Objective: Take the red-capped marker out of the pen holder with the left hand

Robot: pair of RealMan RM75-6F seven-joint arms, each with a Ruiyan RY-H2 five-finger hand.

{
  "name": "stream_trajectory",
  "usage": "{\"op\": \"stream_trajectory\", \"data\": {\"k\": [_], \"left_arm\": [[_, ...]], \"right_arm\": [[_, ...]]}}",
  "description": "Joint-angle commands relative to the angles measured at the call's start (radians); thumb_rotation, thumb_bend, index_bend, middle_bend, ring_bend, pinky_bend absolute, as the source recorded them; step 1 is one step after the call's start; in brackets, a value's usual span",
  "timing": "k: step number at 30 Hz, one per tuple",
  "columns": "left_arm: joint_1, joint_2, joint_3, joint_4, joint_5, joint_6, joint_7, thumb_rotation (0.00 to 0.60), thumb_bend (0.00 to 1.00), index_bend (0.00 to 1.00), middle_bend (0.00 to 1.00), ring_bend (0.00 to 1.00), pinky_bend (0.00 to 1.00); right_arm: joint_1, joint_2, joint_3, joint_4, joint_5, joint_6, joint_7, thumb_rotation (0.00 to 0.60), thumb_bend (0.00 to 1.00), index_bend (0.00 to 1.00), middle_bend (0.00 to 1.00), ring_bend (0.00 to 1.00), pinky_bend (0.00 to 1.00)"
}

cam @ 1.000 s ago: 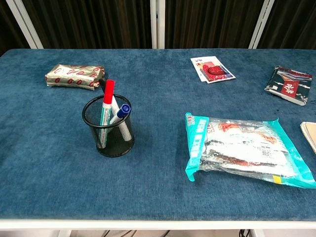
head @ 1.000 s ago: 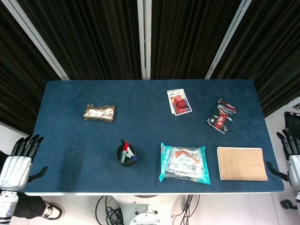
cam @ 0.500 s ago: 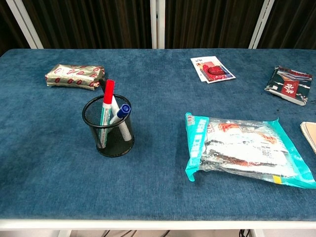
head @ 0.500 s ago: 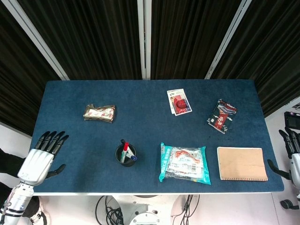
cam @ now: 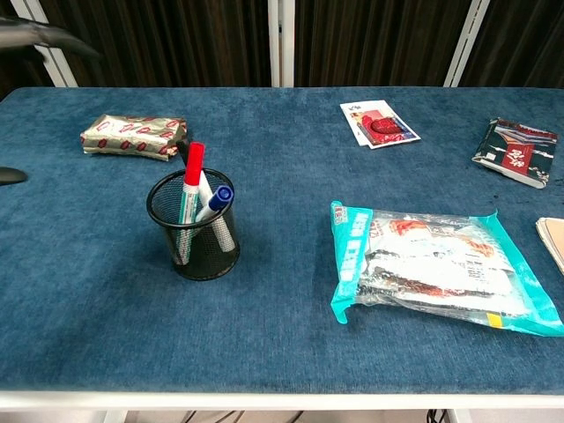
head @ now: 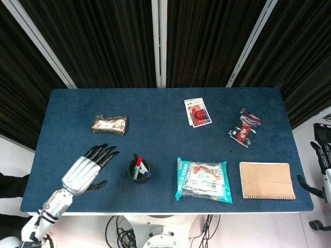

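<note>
A black mesh pen holder [head: 138,171] [cam: 195,231] stands near the table's front, left of centre. The red-capped marker [head: 138,164] [cam: 192,174] stands upright in it beside a blue-capped pen [cam: 217,198]. My left hand [head: 89,167] hovers over the table just left of the holder, fingers spread and empty, apart from it; the chest view shows only dark fingertips [cam: 44,33] at its top left edge. My right hand [head: 323,165] hangs open off the table's right edge.
A wrapped snack bar [head: 109,124] lies behind the left hand. A teal-edged food bag [head: 203,180] lies right of the holder, a tan notebook [head: 267,180] further right. A card [head: 197,112] and a dark packet [head: 244,127] lie at the back right.
My left hand has swung from off the table's left edge in over the table, toward the pen holder. The right hand has drifted slightly further right.
</note>
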Motion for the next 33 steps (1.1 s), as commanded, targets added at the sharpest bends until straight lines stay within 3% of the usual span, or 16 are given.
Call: {"op": "stream_trajectory", "data": {"k": [1, 6, 17, 24, 33], "left_arm": [[-0.066, -0.045, -0.036, 0.005, -0.073, -0.078, 0.001, 0.6, 0.23, 0.12, 0.09, 0.0, 0.15], [-0.14, -0.095, -0.07, 0.026, -0.155, -0.156, -0.015, 0.6, 0.24, 0.15, 0.11, 0.0, 0.17], [-0.241, -0.177, -0.099, 0.067, -0.22, -0.216, -0.016, 0.6, 0.27, 0.29, 0.26, 0.1, 0.23], [-0.298, -0.224, -0.114, 0.116, -0.302, -0.239, 0.041, 0.6, 0.28, 0.31, 0.27, 0.11, 0.24], [-0.31, -0.216, -0.108, 0.154, -0.384, -0.221, 0.055, 0.6, 0.3, 0.31, 0.27, 0.11, 0.24]], "right_arm": [[-0.002, 0.009, -0.001, -0.013, -0.007, 0.006, -0.005, 0.6, 0.18, 0.0, 0.0, 0.0, 0.0], [-0.006, 0.026, -0.003, -0.043, -0.021, 0.019, -0.022, 0.6, 0.18, 0.0, 0.0, 0.0, 0.0], [-0.006, 0.034, -0.005, -0.062, -0.005, 0.007, -0.036, 0.6, 0.18, 0.0, 0.0, 0.0, 0.0], [-0.007, 0.037, -0.006, -0.057, -0.001, 0.001, -0.026, 0.6, 0.18, 0.0, 0.0, 0.0, 0.0], [-0.006, 0.04, -0.006, -0.03, 0.022, -0.018, 0.009, 0.6, 0.18, 0.0, 0.0, 0.0, 0.0]]}}
